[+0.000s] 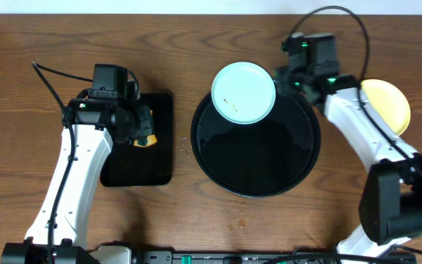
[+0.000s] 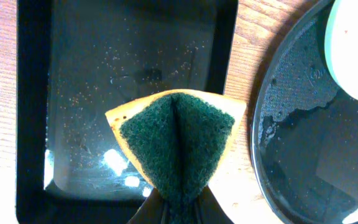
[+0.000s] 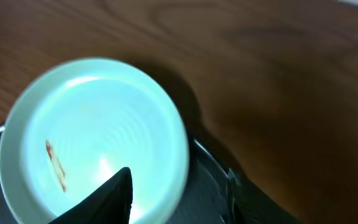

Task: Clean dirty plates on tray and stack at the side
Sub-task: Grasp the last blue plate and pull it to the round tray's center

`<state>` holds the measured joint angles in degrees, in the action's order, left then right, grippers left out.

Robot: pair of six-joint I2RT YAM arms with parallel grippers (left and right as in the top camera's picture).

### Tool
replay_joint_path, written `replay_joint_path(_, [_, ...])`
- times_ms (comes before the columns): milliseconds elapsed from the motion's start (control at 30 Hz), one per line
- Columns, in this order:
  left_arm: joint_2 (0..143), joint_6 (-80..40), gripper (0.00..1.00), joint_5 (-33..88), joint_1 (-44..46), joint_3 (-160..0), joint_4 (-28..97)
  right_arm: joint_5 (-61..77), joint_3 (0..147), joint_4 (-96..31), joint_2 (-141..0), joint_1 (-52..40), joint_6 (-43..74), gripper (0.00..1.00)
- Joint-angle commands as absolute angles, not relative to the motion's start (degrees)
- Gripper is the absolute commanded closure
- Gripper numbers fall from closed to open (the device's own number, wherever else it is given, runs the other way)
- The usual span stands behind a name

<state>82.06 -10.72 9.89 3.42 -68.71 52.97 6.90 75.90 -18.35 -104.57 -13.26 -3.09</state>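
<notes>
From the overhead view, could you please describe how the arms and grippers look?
The left arm and right arm have white tapered links, black joints and looping black cables. The left gripper and right gripper are black, with small green lights beside them.

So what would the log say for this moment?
left pincer: holds sponge over small tray | right pincer: in the air near mint plate rim, open and empty | yellow plate: on table

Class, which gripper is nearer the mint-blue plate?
Right. The right gripper is in the air near the rim of the mint-blue plate at the edge of the round tray; the left gripper, holding a sponge, is off over the rectangular tray.
</notes>
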Motion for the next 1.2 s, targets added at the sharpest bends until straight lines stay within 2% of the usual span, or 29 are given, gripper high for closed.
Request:
replay_joint_path(0, [81.7, -10.8, 0.92, 9.1, 3.2, -68.4, 53.1, 3.2, 76.7, -15.7, -108.8, -14.8, -3.9, 0.54])
replay_joint_path(333, [81.7, -10.8, 0.92, 9.1, 3.2, -68.4, 53.7, 3.2, 76.7, -9.4, -118.4, -15.0, -3.7, 0.63])
replay_joint_path(433, [81.7, -10.8, 0.92, 9.1, 3.2, -68.4, 53.7, 3.2, 76.7, -9.5, -118.8, -15.0, -2.1, 0.74])
replay_joint_path(533, [81.7, -10.8, 0.92, 9.1, 3.2, -68.4, 53.7, 3.3, 76.7, -9.9, -119.0, -15.1, -1.3, 0.76])
replay_joint_path(733, [81.7, -10.8, 0.92, 9.1, 3.2, -68.4, 53.7, 3.2, 76.7, -10.9, -119.0, -15.1, -1.3, 0.99])
replay_joint_path(967, [81.7, -10.8, 0.92, 9.1, 3.2, -68.4, 53.7, 3.2, 76.7, -18.9, -115.0, -14.2, 6.7, 0.99])
replay_joint_path(1167, [81.7, -10.8, 0.92, 9.1, 3.2, -68.4, 53.7, 3.3, 76.7, -37.5, -108.1, -14.2, 18.7, 0.99])
